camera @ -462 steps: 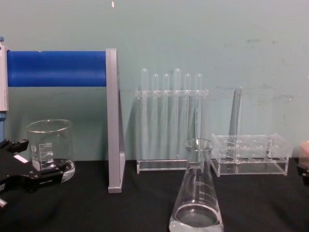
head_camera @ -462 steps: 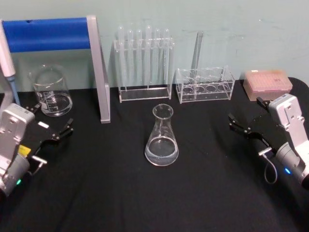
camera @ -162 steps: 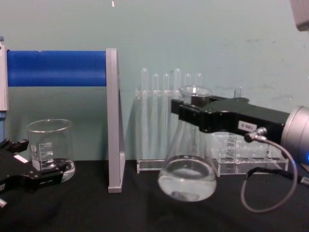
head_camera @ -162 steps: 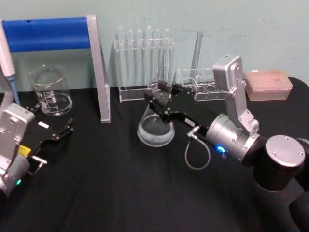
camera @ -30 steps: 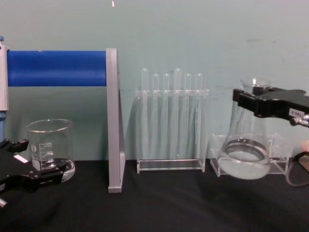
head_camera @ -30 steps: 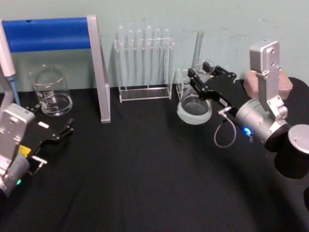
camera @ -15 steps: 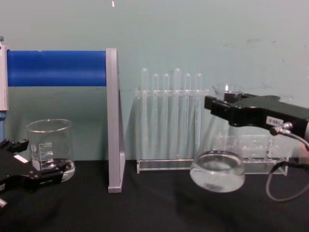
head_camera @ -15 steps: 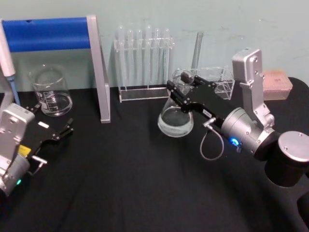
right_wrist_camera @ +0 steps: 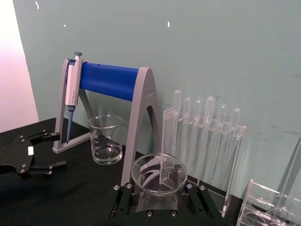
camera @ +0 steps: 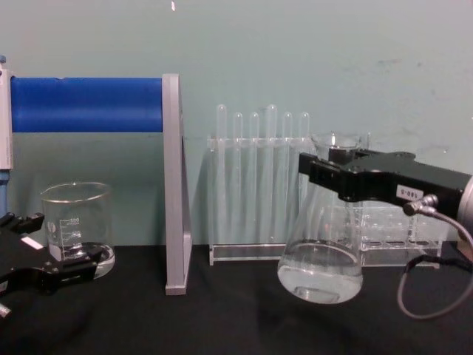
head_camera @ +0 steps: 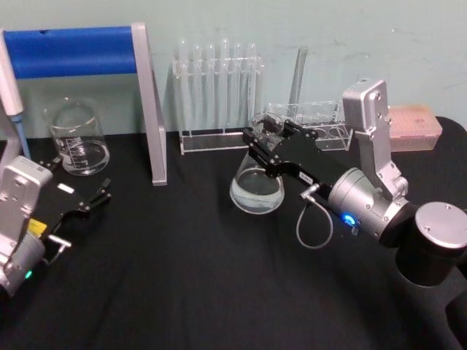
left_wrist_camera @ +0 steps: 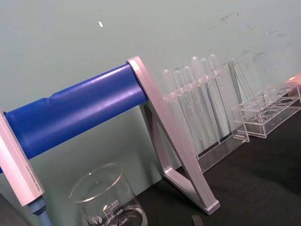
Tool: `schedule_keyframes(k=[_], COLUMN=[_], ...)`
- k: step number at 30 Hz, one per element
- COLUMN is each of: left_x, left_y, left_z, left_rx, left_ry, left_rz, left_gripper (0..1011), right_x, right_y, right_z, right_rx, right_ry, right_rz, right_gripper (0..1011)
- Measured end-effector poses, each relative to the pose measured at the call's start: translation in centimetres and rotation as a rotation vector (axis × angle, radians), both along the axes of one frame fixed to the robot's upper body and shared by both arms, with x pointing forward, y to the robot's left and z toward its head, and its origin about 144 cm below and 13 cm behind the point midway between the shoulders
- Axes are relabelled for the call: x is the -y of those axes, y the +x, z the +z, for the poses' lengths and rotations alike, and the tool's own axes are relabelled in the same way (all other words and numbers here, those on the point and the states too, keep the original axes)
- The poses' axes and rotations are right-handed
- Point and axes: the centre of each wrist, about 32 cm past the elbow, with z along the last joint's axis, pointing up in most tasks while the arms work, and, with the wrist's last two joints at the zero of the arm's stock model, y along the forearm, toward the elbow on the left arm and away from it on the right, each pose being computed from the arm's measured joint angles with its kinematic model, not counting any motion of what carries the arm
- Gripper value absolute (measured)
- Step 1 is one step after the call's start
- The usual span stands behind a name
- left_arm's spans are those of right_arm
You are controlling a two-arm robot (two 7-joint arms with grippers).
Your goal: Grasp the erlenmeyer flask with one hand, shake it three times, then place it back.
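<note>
Right tool [head_camera: 267, 140] is clamped on the neck of the erlenmeyer flask [head_camera: 257, 191], just under the flared rim, and the flask is airborne. In the chest view its base [camera: 320, 265] hangs clear of the black surface [head_camera: 182, 277], slightly tilted, with a little clear liquid pooled in the bottom.

What's changed: a second ago the flask was far over on the robot's right, in front of the low clear rack [head_camera: 321, 125]. Half a second ago it was partway across. Now it's further left again, in front of the right end of the tall test tube rack [head_camera: 217, 95]. So the arm is mid-sweep leftward — I read that as the put-down, not one stroke of the shake. I can't count completed shakes from this.

Grip looks stable: the right wrist view has the rim [right_wrist_camera: 159, 173] centred between the tool's fingers [right_wrist_camera: 121, 203], with no visible slip.

Left tool [head_camera: 79, 182] is parked at the left edge of the surface near the beaker [head_camera: 76, 138], fingers spread and holding nothing.

For the task: grasp done, shaking done, placement under way. Watch the clearance between the flask and the test tube rack on the way down — the flask is near it.
</note>
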Motion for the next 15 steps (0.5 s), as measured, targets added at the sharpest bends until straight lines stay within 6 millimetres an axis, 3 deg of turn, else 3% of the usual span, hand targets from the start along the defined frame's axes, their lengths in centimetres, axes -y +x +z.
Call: schedule_keyframes(k=[15], left_x=[0.0], left_y=[0.0], left_z=[0.0], left_rx=[0.000], left_ry=[0.000], left_rz=[0.000], left_gripper=[1001], right_x=[-0.3], right_y=[0.2], right_z=[-1.8], right_rx=[-0.023], right_ry=[-0.006], right_rz=[0.023], right_gripper=[450])
